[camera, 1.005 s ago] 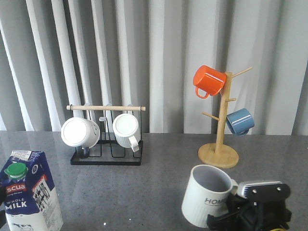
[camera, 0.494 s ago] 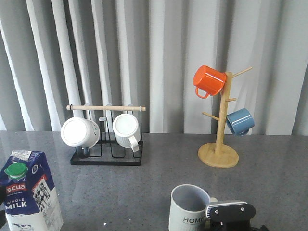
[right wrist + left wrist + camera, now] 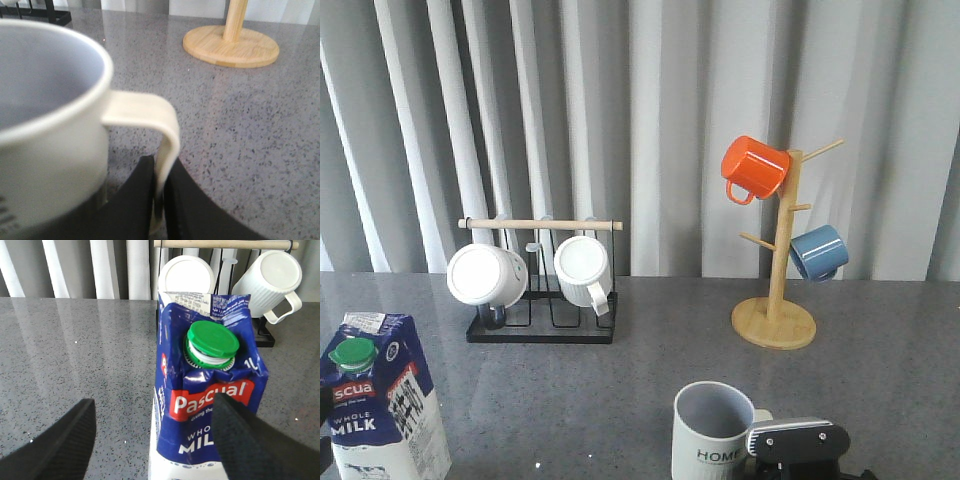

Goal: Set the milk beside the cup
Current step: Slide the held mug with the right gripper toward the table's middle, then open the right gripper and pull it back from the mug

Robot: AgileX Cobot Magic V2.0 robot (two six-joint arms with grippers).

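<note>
Soft, even daylight fills the front view, seemingly filtering through the pale curtain [image 3: 650,130] behind; shadows under the mug rack [image 3: 542,330] are faint. The grey table [image 3: 620,380] carries a dull sheen, with pale streaks of the curtain reflected at its far side in the left wrist view. There the milk [image 3: 207,390] is sharp. In the right wrist view the cup [image 3: 55,130] is blurred, too near for focus, while the wooden base [image 3: 231,46] beyond is clearer.

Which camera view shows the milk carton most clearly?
The left wrist view: the milk fills it, with green cap and label readable. The front view shows it small at the table's left edge. The right wrist view does not show it.
</note>
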